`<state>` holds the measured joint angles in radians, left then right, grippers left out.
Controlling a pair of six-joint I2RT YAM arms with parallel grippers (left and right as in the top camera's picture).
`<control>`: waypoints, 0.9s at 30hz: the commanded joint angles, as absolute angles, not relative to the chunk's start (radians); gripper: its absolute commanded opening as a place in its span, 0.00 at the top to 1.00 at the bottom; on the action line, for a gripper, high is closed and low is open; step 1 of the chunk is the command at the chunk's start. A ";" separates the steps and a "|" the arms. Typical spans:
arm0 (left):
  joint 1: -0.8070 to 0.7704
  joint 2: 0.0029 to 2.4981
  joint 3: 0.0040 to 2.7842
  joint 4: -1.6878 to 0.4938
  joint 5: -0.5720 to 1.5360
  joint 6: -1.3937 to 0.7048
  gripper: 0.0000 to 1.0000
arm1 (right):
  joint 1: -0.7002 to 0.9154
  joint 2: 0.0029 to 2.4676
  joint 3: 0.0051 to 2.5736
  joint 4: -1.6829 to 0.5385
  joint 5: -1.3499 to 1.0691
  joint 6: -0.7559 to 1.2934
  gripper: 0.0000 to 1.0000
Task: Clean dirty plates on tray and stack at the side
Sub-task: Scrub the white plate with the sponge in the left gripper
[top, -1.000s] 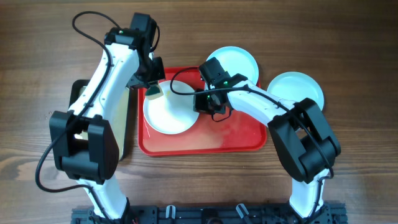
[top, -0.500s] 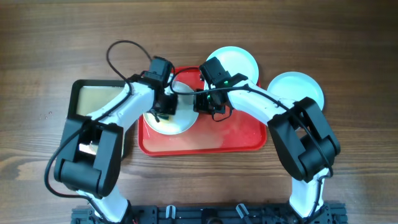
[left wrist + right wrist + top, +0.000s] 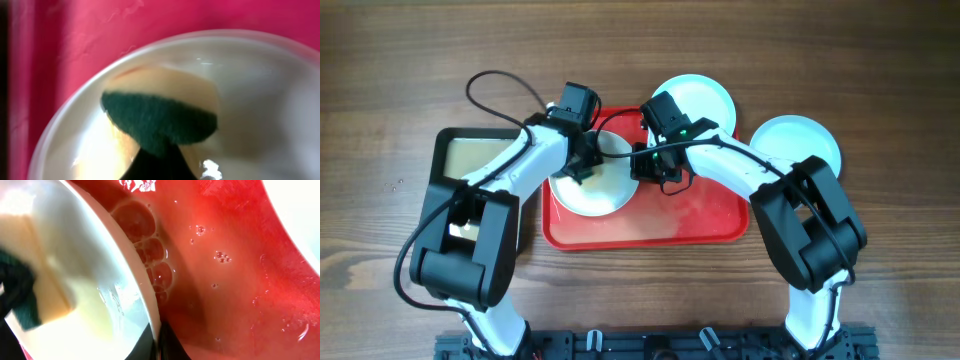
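Note:
A white plate (image 3: 595, 185) lies on the red tray (image 3: 700, 220), wet with suds. My left gripper (image 3: 578, 165) is shut on a yellow sponge with a green scouring face (image 3: 160, 122) and presses it on the plate's upper left part (image 3: 250, 100). My right gripper (image 3: 645, 165) is shut on the plate's right rim (image 3: 145, 300), with bubbles on the tray (image 3: 225, 280) beside it. Two pale blue plates are in view: one partly on the tray at its top right edge, one (image 3: 798, 142) to the right on the table.
A black-rimmed tray with a beige inside (image 3: 480, 165) stands left of the red tray, under my left arm. The table is brown wood (image 3: 880, 60).
My left gripper swung from the tray's top left edge down onto the plate with the sponge, then slid slightly up and left. The right gripper kept its hold on the rim.

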<state>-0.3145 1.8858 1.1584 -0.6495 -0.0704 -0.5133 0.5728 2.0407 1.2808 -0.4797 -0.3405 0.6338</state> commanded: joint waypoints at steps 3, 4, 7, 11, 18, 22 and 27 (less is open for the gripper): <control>-0.295 1.936 1.111 -0.897 0.039 -0.515 0.96 | 0.577 2.089 1.268 -0.490 -0.339 0.617 0.96; -0.294 1.936 1.112 -0.891 0.178 -0.393 0.96 | 0.577 2.089 1.268 -0.490 -0.339 0.617 0.96; -0.297 1.936 1.111 -0.850 0.568 -0.055 0.96 | 0.577 2.089 1.268 -0.488 -0.339 0.617 0.96; -0.297 1.936 1.111 -0.688 0.571 -0.060 0.96 | 0.577 2.089 1.268 -0.490 -0.342 0.616 0.96; -0.297 1.937 1.112 -0.498 -0.099 -0.450 0.96 | 0.577 2.089 1.268 -0.489 -0.350 0.606 0.96; -0.300 1.937 1.128 -0.742 -0.307 -0.593 0.96 | 0.577 2.089 1.268 -0.485 -0.350 0.605 0.96; -0.324 1.937 1.128 -0.835 0.162 -0.367 0.96 | 0.577 2.089 1.268 -0.487 -0.350 0.604 0.96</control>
<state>-0.3187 1.8912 1.1763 -0.7834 -0.1139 -0.5282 0.5827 2.0460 1.2808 -0.4763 -0.3779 0.6147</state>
